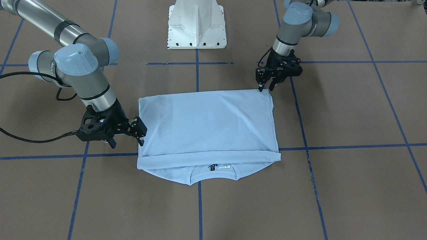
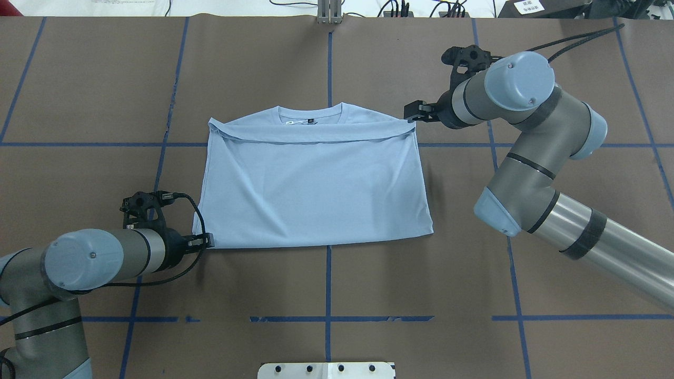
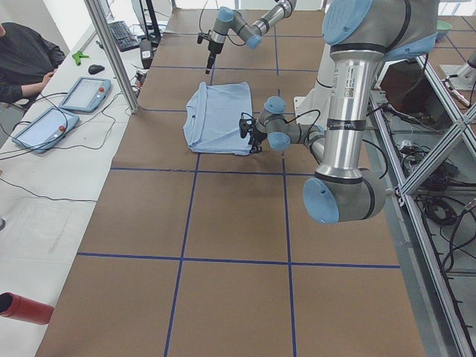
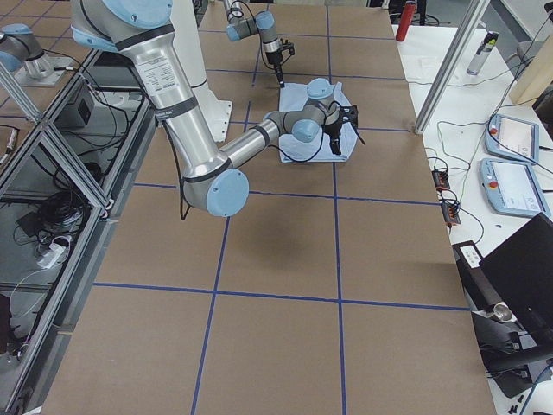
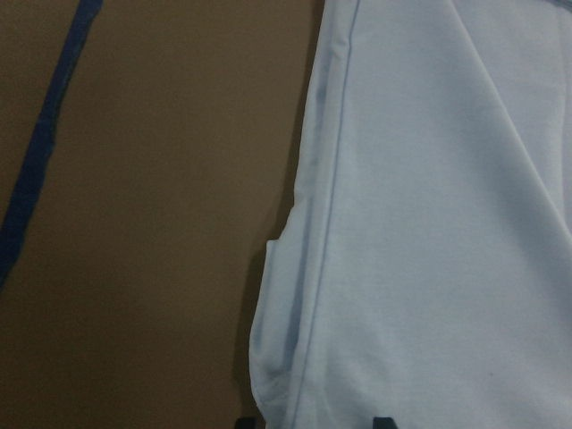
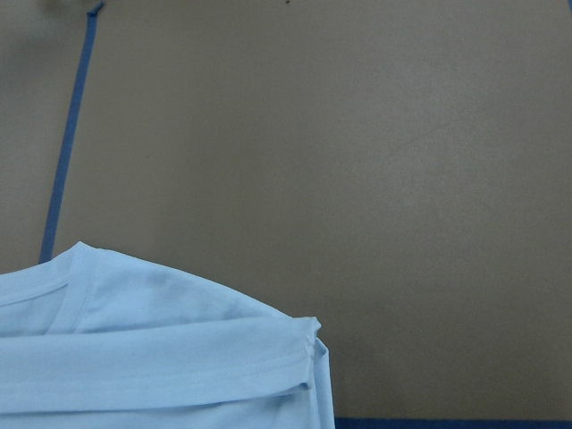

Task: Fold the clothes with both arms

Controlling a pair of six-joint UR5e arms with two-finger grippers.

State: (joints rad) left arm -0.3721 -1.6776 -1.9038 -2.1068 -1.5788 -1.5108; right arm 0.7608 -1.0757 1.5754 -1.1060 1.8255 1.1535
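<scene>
The light blue T-shirt [image 1: 206,123] [image 2: 316,189] lies flat mid-table, its lower part folded up to just below the collar [image 1: 213,171], where the dark neck label shows. My left gripper [image 1: 265,89] [image 2: 207,242] stands open at the shirt's corner nearest the robot on its left. In the left wrist view the shirt's side edge [image 5: 313,268] runs between the two fingertips. My right gripper [image 1: 127,142] [image 2: 412,113] is open and raised beside the far right edge by the fold. Its fingers hover above the cloth's edge. The right wrist view shows the folded corner [image 6: 304,344] and no fingers.
Brown table paper with a blue tape grid [image 2: 328,273] surrounds the shirt. The white pedestal base [image 1: 196,30] stands behind it. A side table with tablets [image 3: 85,93] and a seated person [image 3: 22,59] lies past the far edge, and a red cylinder [image 3: 22,306] near the corner.
</scene>
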